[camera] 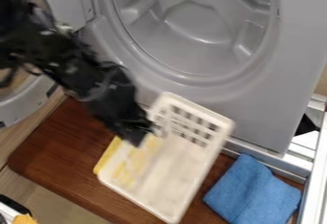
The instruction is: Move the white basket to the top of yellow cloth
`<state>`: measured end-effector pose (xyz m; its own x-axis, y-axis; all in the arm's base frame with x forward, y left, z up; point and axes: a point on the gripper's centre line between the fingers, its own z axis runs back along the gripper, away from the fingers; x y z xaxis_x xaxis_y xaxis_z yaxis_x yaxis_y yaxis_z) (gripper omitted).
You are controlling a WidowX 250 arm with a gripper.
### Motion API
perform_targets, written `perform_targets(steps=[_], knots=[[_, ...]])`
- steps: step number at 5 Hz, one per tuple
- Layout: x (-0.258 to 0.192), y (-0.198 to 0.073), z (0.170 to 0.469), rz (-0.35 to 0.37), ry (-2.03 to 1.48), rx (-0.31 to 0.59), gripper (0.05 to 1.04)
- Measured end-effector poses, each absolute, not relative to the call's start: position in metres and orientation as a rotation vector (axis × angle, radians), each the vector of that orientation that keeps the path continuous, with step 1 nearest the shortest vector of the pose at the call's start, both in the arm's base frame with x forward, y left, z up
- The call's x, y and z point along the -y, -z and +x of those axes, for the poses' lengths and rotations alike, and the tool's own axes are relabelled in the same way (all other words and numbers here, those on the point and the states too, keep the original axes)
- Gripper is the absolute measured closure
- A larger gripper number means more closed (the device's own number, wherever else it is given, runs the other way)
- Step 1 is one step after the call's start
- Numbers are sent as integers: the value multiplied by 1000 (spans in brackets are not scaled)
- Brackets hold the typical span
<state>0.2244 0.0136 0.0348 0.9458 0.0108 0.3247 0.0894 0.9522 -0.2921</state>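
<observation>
In the camera view, a white basket (176, 170) is over a dark brown wood board (57, 146). The wood has thin, dark lines in it. Past the top end of the basket is a big gray laundry machine (297, 36) with a round hole in its front. Its round door (19, 104) is open, up and to the left of the basket. A blue cloth (252, 194) sits on the wood, to the right of the basket and near it. Farther right of the basket is a white rail (311, 184). Down and to the left of it is a light tan floor (41, 196).

The basket is turned at a slant. Its long way goes from the top right to the bottom left. The end with rows of holes points up at the machine, and the other end points down and left. Its open side faces the camera. The yellow cloth (106, 155) pokes out past the left long side of the basket, and more yellow shows through it. I can't tell if the basket touches the cloth.

The black claw (144, 133) is at the basket's left long side, close to the top end. I can't tell how far open it is, or if it has hold of the basket.
</observation>
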Motion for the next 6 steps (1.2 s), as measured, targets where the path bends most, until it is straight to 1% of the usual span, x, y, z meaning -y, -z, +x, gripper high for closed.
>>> perform_targets(steps=[1,2,3,4,5,6], knots=[[-48,-39,223,-252,10,330,998],[-80,-35,223,-211,-35,315,998],[-100,-22,224,-208,-79,296,998],[-109,-6,226,-205,-87,255,998],[-112,11,224,-213,-109,204,965],[-113,13,225,-192,-164,191,777]])
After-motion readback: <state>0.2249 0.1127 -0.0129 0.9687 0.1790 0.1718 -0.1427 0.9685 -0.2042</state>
